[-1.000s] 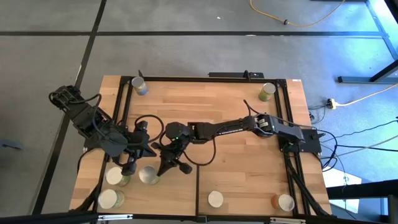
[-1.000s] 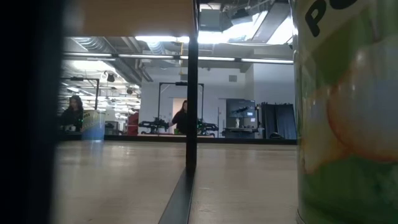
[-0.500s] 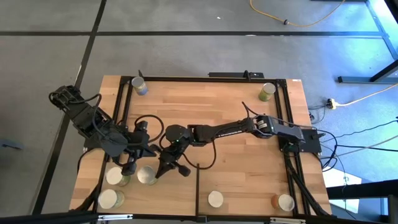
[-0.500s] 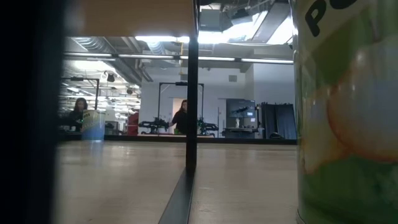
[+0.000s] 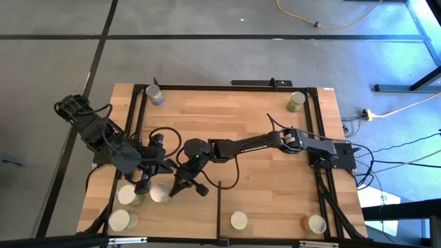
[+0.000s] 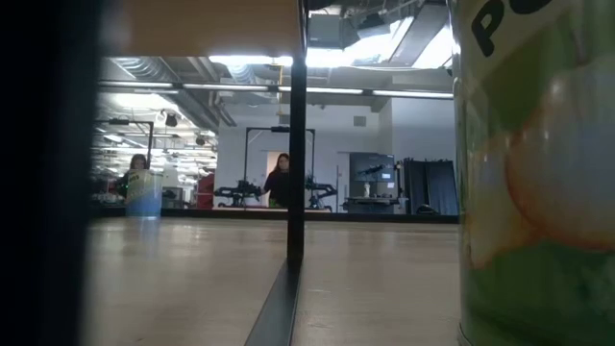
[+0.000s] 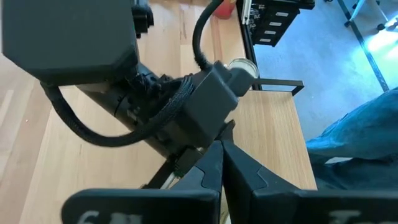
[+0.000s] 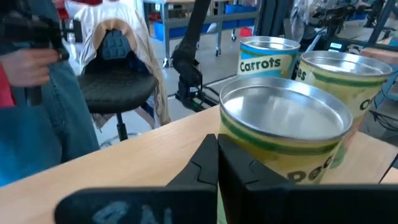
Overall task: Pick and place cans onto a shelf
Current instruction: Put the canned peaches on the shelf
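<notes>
Several cans stand upright on the table. One can (image 5: 160, 193) with a silver top and green-yellow sides stands near the left front; in the right wrist view (image 8: 283, 124) it is just beyond my fingertips. My right gripper (image 5: 176, 189) is shut and reaches across the table to this can. My left gripper (image 5: 142, 187) is shut and held high behind this can. The shelf panel (image 5: 269, 207) with its thin dark divider (image 5: 219, 207) lies along the near edge. Two more cans (image 8: 267, 56) (image 8: 345, 81) stand behind the near one. My right gripper has its shut fingertips (image 8: 214, 146) against the can's side just below the top rim (image 8: 233, 127). The fingers come nearly level from the table's right. The can stands upright on the raised shelf panel.
Other cans stand at the far left (image 5: 155, 94), far right (image 5: 296, 101), and along the near edge (image 5: 120, 220) (image 5: 238, 220) (image 5: 315, 224). A large can (image 6: 538, 173) fills the low view's right. A person (image 8: 31, 93) and a chair (image 8: 118, 81) are beyond the table.
My right gripper has gone a little toward the table's left edge, still shut. The silver-topped can in front of it has slid a short way left, staying upright.
</notes>
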Tool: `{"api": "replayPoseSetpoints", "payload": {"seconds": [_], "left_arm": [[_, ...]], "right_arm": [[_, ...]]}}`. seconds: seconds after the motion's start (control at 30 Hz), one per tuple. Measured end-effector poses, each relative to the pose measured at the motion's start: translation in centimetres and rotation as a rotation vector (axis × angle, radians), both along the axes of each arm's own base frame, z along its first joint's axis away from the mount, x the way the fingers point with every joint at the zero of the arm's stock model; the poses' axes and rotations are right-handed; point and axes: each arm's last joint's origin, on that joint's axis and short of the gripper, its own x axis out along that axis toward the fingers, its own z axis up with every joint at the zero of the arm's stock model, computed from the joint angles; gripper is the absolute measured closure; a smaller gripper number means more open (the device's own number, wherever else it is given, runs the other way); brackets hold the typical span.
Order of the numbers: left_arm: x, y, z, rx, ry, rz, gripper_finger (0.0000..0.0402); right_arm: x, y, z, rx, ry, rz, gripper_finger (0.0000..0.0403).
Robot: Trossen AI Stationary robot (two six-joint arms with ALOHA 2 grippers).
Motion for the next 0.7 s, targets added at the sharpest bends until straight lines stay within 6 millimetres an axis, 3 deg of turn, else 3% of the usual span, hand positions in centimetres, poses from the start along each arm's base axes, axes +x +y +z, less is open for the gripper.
{"api": "replayPoseSetpoints", "payload": {"seconds": [0.13,0.7], "left_arm": [[0.0,0.0,0.0,0.0,0.0,0.0,0.0401],[0.0,0.01,0.0,0.0,0.0,0.0,0.0401]], "right_arm": [[0.4,0.09,-1.24,0.02,0.025,-0.006,0.0402],[0.41,0.15,-0.89,0.006,-0.029,-0.001,0.0402]]}}
